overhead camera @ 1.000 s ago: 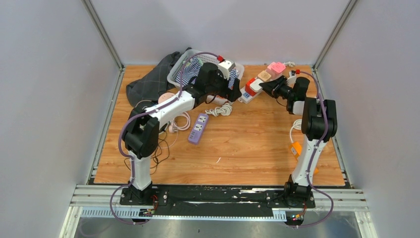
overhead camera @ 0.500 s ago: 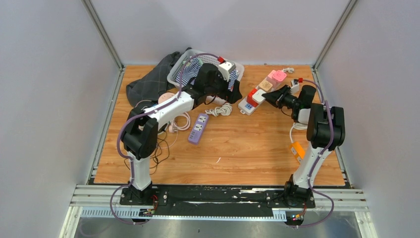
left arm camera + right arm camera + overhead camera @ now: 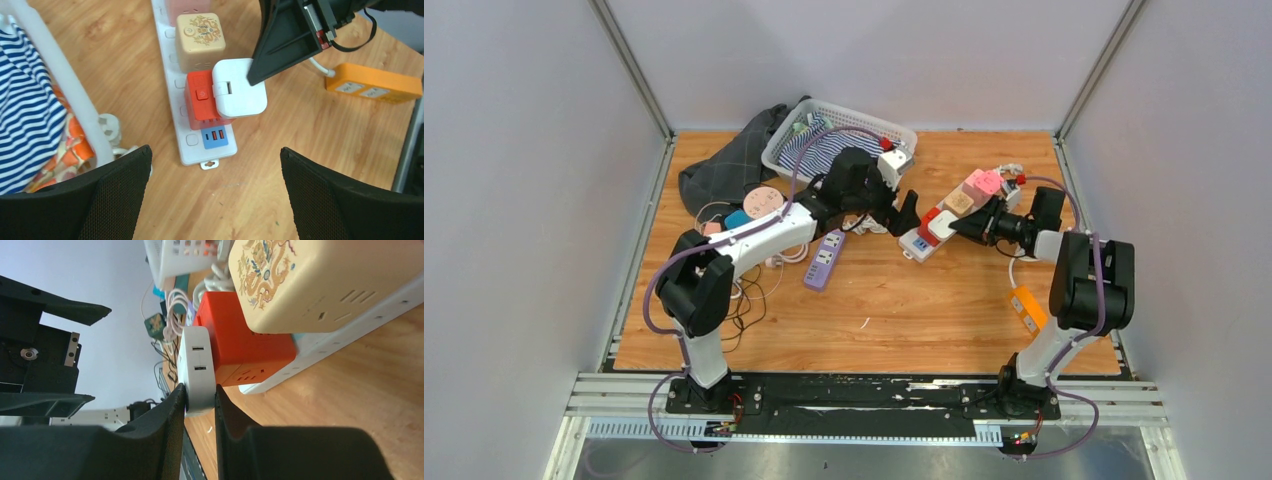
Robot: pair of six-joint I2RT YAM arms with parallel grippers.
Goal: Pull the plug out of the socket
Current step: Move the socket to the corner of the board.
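A white power strip (image 3: pixel 911 243) lies on the wooden table and carries a pink, a beige (image 3: pixel 959 202) and a red cube adapter (image 3: pixel 930 217). A white plug (image 3: pixel 945 225) sits on the red cube. My right gripper (image 3: pixel 956 228) is shut on the white plug (image 3: pixel 197 365), one finger on each side, with the red cube (image 3: pixel 240 340) just beyond it. My left gripper (image 3: pixel 902 212) is open and empty, hovering over the strip's near end (image 3: pixel 192 145). In the left wrist view the plug (image 3: pixel 239 92) lies ahead of the open gripper (image 3: pixel 215 151).
A white basket (image 3: pixel 902 130) with striped cloth stands at the back. A dark cloth (image 3: pixel 724 170) lies back left. A purple power strip (image 3: pixel 825 258), loose cables (image 3: pixel 754 285) and an orange power strip (image 3: pixel 1026 308) lie on the table.
The right gripper has drawn back toward the near side with the white plug, and the whole strip has slid with it. The left gripper has moved from the basket level toward the strip's end.
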